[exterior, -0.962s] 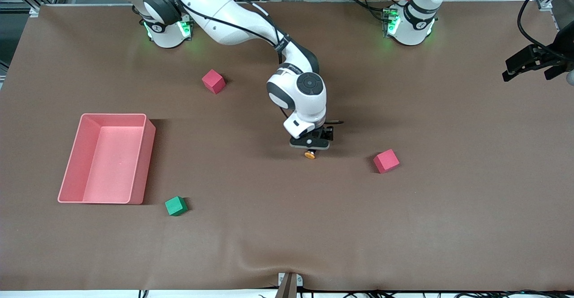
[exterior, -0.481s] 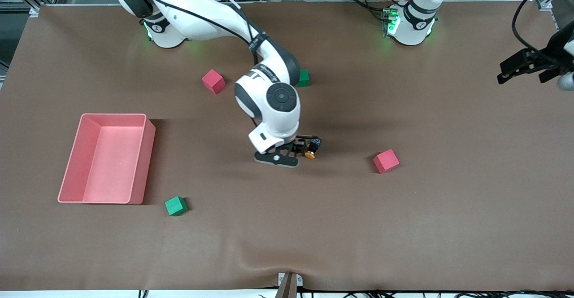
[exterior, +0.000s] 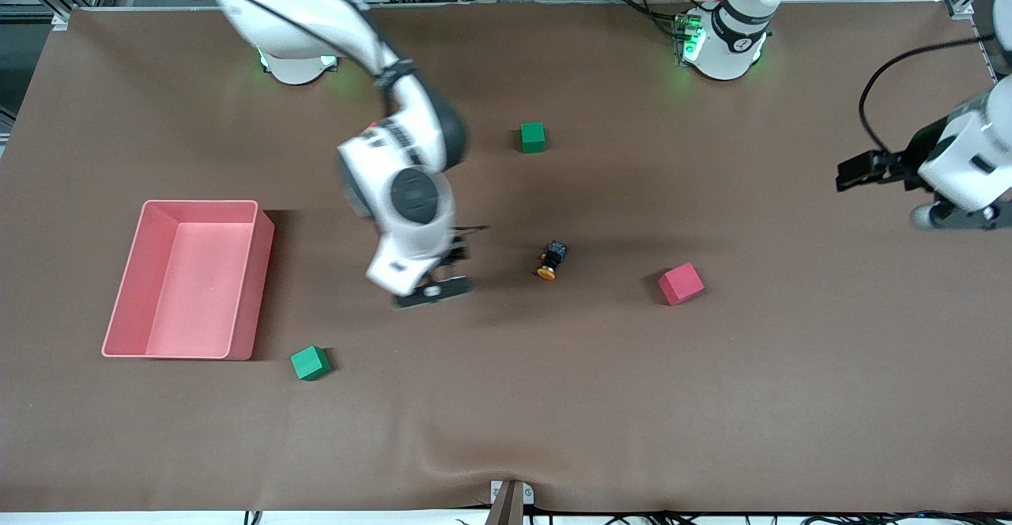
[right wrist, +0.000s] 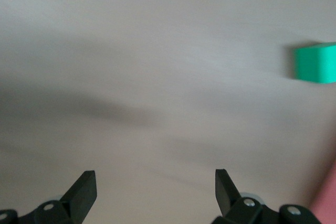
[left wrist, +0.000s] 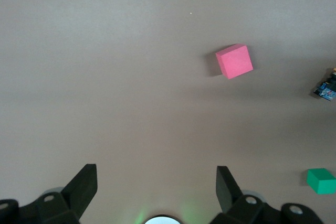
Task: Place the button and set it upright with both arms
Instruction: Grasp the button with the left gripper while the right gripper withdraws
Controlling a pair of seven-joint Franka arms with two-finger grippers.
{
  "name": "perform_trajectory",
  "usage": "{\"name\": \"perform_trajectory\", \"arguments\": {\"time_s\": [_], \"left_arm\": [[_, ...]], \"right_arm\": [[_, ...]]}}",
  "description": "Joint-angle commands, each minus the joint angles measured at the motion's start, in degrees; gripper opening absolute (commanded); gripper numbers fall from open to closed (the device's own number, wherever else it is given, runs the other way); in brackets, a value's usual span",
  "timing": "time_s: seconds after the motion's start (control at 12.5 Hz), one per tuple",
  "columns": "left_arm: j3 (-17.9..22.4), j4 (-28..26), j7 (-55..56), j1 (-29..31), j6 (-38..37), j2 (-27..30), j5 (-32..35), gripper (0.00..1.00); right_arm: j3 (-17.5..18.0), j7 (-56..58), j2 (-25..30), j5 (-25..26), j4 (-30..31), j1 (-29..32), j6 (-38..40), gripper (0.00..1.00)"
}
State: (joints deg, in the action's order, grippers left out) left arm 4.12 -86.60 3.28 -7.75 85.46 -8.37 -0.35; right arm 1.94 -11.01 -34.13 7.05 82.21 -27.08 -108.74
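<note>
The pink tray [exterior: 257, 272] sits toward the right arm's end of the table [exterior: 506, 430], its long wall facing the middle. A green cube [exterior: 310, 363] lies just off the tray's corner nearest the front camera, with bare cloth all around it up to the table's edge.

The right gripper [exterior: 443, 272] hangs over bare cloth between the tray and the button [exterior: 552, 261]. Its fingers [right wrist: 84, 188] are spread wide and hold nothing. In the right wrist view only bare cloth shows between them, with a green cube [right wrist: 316, 62] off to one side and a sliver of pink at the frame's corner.

The button lies on its side on the cloth, well apart from the right gripper toward the left arm's end, orange cap pointing at the front camera. Open cloth surrounds it. A second green cube [exterior: 533, 137] sits farther from the front camera than the button; a pink cube [exterior: 681, 283] lies near the button, toward the left arm's end.

The left gripper [exterior: 862, 171] hovers over that end of the table, near its edge. Its fingers [left wrist: 83, 187] are wide apart and empty, and the pink cube [left wrist: 234, 61] and the button [left wrist: 326, 89] show well ahead of them.
</note>
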Motion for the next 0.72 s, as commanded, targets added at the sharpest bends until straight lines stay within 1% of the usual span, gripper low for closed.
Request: {"name": "perform_trajectory", "arguments": {"time_s": [0.0, 0.16, 0.32, 0.4, 0.48, 0.56, 0.64], "left_arm": [[-0.87, 2.13, -0.47, -1.91, -0.65, -4.0, 0.88, 1.0], [-1.39, 2.31, -0.56, -2.62, 0.05, -5.94, 0.36, 1.0], [-3.93, 3.79, -0.73, -3.59, 0.67, -8.31, -0.35, 1.0], [-5.16, 4.76, -0.13, -3.85, 1.02, -10.07, -0.87, 1.0], [-6.39, 5.03, 0.23, -4.12, 1.72, -12.09, -3.4, 1.0], [-6.93, 5.03, 0.41, -4.38, 3.99, -13.58, -5.6, 1.0], [-7.46, 5.12, 0.41, -5.69, 5.84, -14.73, -5.8, 1.0]], "right_arm": [[1.75, 11.5, 8.02, 0.77, 9.98, 7.9, -0.34, 1.0], [1.84, 16.43, 8.72, 0.42, 10.78, 12.99, -0.24, 1.0], [1.92, 22.23, 9.25, -0.1, 12.36, 18.53, -0.51, 1.0], [1.92, 24.52, 9.17, -1.5, 12.97, 21.6, -0.68, 1.0], [1.92, 26.37, 8.91, -4.3, 13.33, 25.11, -0.86, 1.0], [1.84, 26.91, 8.64, -6.41, 13.77, 27.24, -1.03, 1.0], [1.75, 26.91, 8.64, -6.52, 13.77, 27.69, -1.12, 1.0]]}}
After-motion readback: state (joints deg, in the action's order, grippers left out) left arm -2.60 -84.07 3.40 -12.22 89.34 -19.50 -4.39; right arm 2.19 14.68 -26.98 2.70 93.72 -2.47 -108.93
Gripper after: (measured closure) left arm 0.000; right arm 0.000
